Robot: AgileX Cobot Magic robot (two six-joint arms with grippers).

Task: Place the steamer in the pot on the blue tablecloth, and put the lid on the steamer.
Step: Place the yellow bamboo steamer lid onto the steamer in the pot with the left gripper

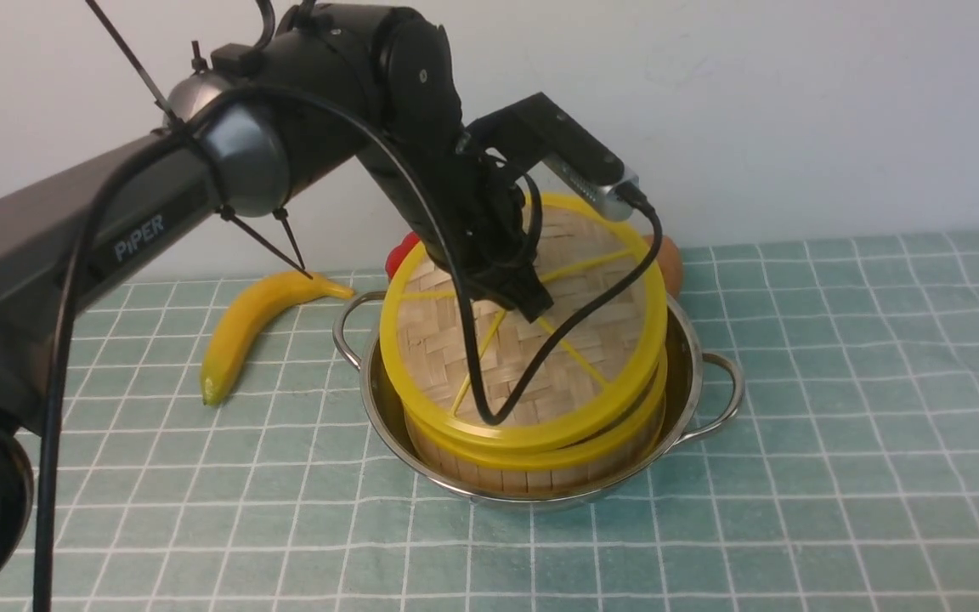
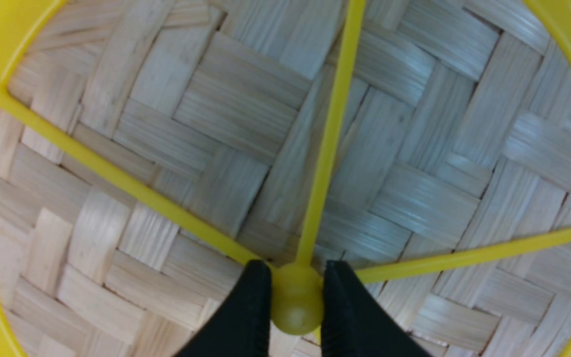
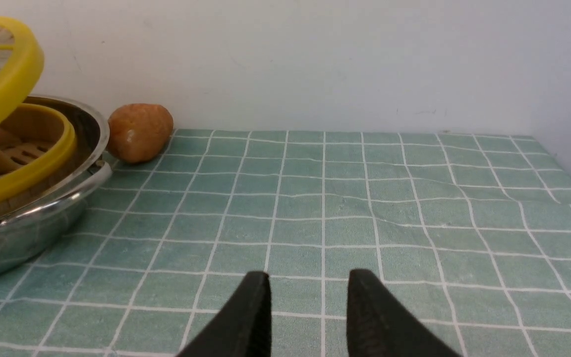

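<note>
The left gripper (image 2: 298, 268) pinches the knob (image 2: 297, 303) of the lid (image 1: 430, 348), which is tilted over the steamer (image 1: 532, 473). The steamer already sits in the pot (image 1: 540, 500) on the tablecloth (image 1: 838, 425). The right gripper (image 3: 310, 277) is spread and empty. Level the lid, line up the 2 rims, then lower slowly.
</note>
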